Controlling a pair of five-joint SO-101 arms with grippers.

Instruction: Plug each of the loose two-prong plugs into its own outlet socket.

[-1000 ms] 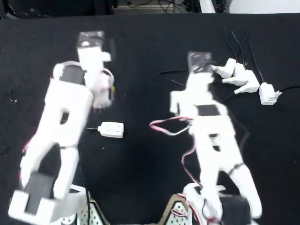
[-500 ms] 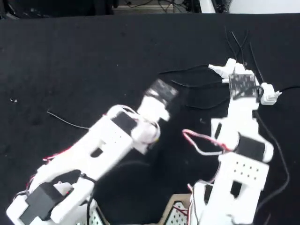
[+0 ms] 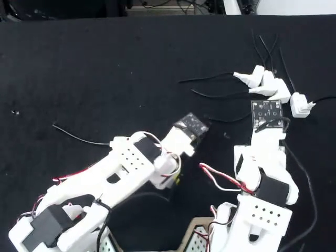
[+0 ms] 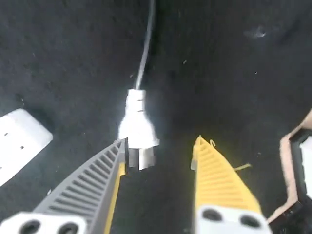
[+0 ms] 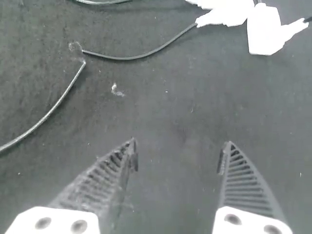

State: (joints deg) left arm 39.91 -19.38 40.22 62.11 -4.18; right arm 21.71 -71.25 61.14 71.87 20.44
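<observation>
In the left wrist view a white two-prong plug point(image 4: 138, 127) lies on the black mat, its cable trailing away from me. My left gripper point(image 4: 161, 144) is open just above it, and the grey finger point(image 4: 100, 183) almost touches the plug's prong end. A white outlet block point(image 4: 19, 141) lies off to one side. From the high view the left gripper point(image 3: 189, 126) sits mid-table. My right gripper point(image 5: 180, 145) is open over bare mat, short of a cluster of white plugs point(image 3: 262, 84) and a white outlet point(image 3: 300, 105). In the high view the right gripper point(image 3: 268, 113) is near that cluster.
Thin black cables point(image 3: 210, 94) run across the mat left of the plug cluster, and another cable point(image 3: 73, 135) goes under the left arm. More cables point(image 5: 48, 114) cross the right wrist view. The table's far edge point(image 3: 157, 14) borders a cluttered area.
The left arm swung from the far left to the table's middle and came down over a plug. The right arm pulled back from the plug cluster toward its base.
</observation>
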